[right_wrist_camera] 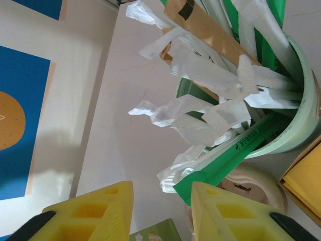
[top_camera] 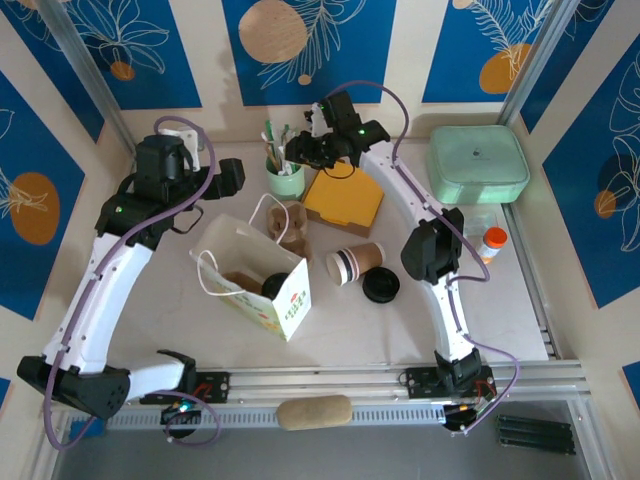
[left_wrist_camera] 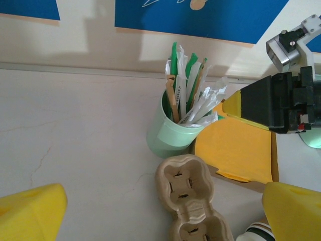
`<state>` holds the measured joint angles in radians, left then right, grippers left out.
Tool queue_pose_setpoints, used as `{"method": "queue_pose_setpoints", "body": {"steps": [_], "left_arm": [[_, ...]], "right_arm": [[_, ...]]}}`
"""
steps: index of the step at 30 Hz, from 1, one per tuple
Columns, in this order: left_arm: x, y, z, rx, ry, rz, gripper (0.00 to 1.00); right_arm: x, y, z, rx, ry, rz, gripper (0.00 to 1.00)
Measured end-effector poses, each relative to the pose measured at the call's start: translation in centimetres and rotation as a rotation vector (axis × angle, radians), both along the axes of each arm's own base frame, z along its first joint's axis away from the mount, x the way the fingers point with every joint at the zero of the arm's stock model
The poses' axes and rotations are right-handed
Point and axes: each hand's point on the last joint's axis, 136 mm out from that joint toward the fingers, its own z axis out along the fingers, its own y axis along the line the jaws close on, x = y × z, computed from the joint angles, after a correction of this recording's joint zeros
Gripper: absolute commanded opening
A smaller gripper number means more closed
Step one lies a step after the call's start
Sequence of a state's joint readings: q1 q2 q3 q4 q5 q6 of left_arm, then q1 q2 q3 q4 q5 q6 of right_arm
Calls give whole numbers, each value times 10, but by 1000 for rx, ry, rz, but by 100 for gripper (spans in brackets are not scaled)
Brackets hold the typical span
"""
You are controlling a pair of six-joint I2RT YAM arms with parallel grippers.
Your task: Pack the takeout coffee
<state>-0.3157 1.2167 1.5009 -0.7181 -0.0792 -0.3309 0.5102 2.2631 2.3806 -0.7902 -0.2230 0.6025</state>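
Kraft-brown and tipped on its side, the takeout coffee cup lay on the white bench right of centre, its banded mouth facing left, apart from both arms. Its black lid sat just beside it on the near side, off the cup. To the left, a white paper bag stood open. A moulded-pulp cup carrier lay between the bag and a yellow-topped cardboard box. Behind the carrier stood a mint-green cup crammed with wrapped utensils.

The right arm reached across the box to that cup. The right jaws were partly drawn together, their yellow fingers set at the wrappers. A green wrapper ended in the gap between them, and whether they gripped it could not be told.

The left arm held the left jaws released and wide well above the bench, left of the carrier, with nothing between their fingers.

At the far right sat a mint-green lidded container, with an orange-capped bottle near it.
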Motion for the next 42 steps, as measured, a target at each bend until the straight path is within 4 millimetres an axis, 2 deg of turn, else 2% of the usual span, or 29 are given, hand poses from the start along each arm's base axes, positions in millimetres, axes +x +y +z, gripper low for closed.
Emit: {"method": "queue_pose_setpoints", "body": {"steps": [6, 11, 16, 24, 27, 30, 33, 36, 42], "left_arm": [[0, 1, 0, -4, 1, -2, 100], [0, 0, 0, -8, 3, -7, 99], [0, -1, 0, -12, 4, -13, 100], [-2, -2, 2, -20, -2, -17, 99], [-2, -2, 3, -23, -4, -20, 100], [-3, -3, 4, -26, -5, -22, 99], [-4, -4, 5, -35, -7, -26, 99], [-6, -4, 8, -40, -13, -29, 100], [-13, -2, 17, -56, -36, -29, 99]], "right_arm": [[3, -2, -12, -23, 20, -12, 34], [6, -3, -25, -36, 39, -16, 23], [8, -5, -31, -43, 50, -20, 0], [8, -5, -29, -42, 43, -16, 0], [5, -6, -22, -39, 34, -11, 0], [-4, -8, -6, -31, 13, -2, 0], [-17, -10, 26, -10, -38, 9, 0], [-35, -12, 65, 22, -105, 27, 0], [-83, -18, 139, 74, -245, 66, 0]]}}
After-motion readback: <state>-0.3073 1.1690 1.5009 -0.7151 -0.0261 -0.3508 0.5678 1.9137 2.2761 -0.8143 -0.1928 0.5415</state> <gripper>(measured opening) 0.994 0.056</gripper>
